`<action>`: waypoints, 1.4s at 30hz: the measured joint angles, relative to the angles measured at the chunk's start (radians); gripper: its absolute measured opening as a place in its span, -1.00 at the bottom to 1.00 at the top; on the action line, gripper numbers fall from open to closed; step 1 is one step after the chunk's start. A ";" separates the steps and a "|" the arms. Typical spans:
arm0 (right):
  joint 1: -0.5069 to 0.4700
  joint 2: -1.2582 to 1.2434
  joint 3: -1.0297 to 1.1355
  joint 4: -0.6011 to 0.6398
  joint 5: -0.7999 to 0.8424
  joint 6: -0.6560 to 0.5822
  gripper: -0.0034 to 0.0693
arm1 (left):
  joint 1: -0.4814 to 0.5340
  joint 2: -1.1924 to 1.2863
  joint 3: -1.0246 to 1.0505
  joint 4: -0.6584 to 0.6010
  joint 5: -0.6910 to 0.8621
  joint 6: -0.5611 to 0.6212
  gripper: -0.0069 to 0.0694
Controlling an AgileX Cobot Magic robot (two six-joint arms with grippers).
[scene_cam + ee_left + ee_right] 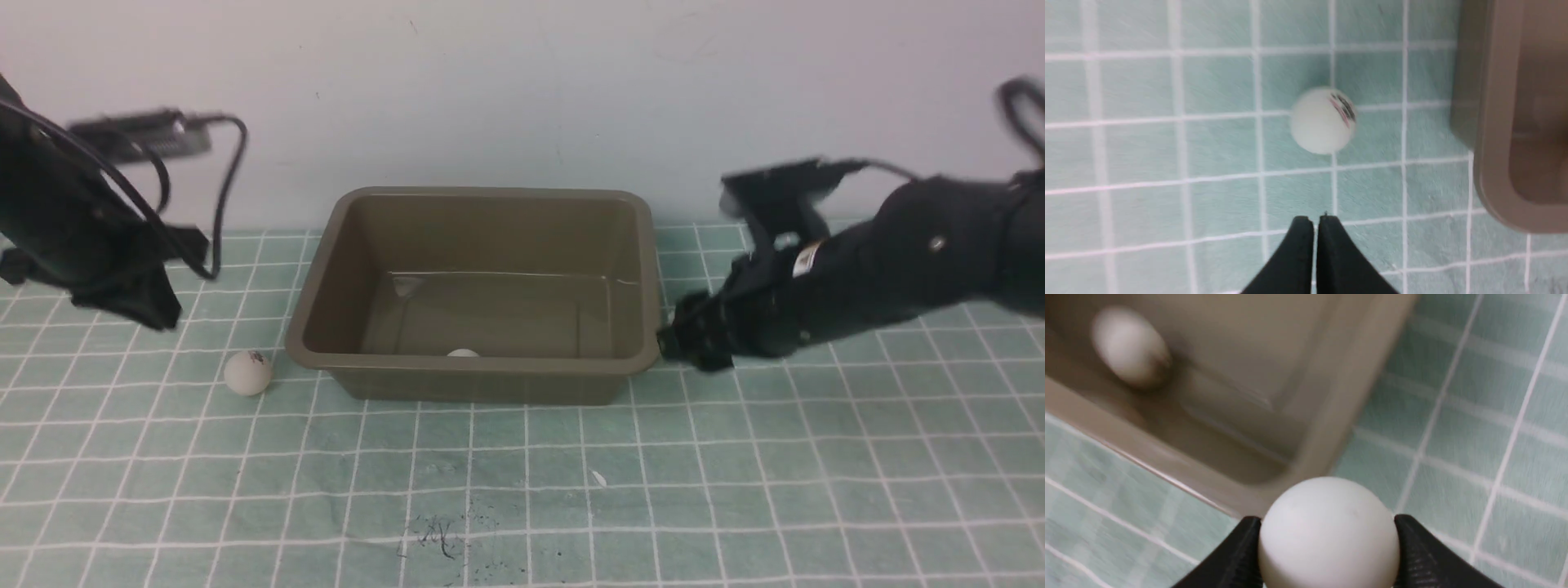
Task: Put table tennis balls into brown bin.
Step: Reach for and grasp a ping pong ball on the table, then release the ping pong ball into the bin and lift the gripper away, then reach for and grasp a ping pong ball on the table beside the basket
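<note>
Right gripper (1329,547)'s clamped on a ball (1331,535) by the bin (498,380)'s right edge, so lift it over and drop; left gripper (1316,222)'s pinched together.

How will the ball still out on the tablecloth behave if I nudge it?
The ball looks perfectly round, so it will probably roll freely. It seems light and hollow, judging by its table tennis look. The cloth's faint wrinkles probably won't stop it.
</note>
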 joint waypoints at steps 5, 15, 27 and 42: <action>0.044 0.068 -0.195 0.031 0.024 -0.063 0.11 | -0.008 0.063 0.008 -0.045 -0.084 0.062 -0.40; 0.019 0.096 -0.545 -0.051 0.392 -0.008 0.49 | -0.012 0.186 0.008 -0.125 -0.211 0.075 0.64; 0.014 -0.630 -0.071 -0.362 0.390 0.247 -0.94 | -0.031 0.094 -0.168 -0.057 0.013 0.059 0.06; 0.014 -1.295 0.491 -0.364 0.113 0.397 -0.94 | -0.331 0.090 -0.225 -0.191 -0.149 0.106 0.48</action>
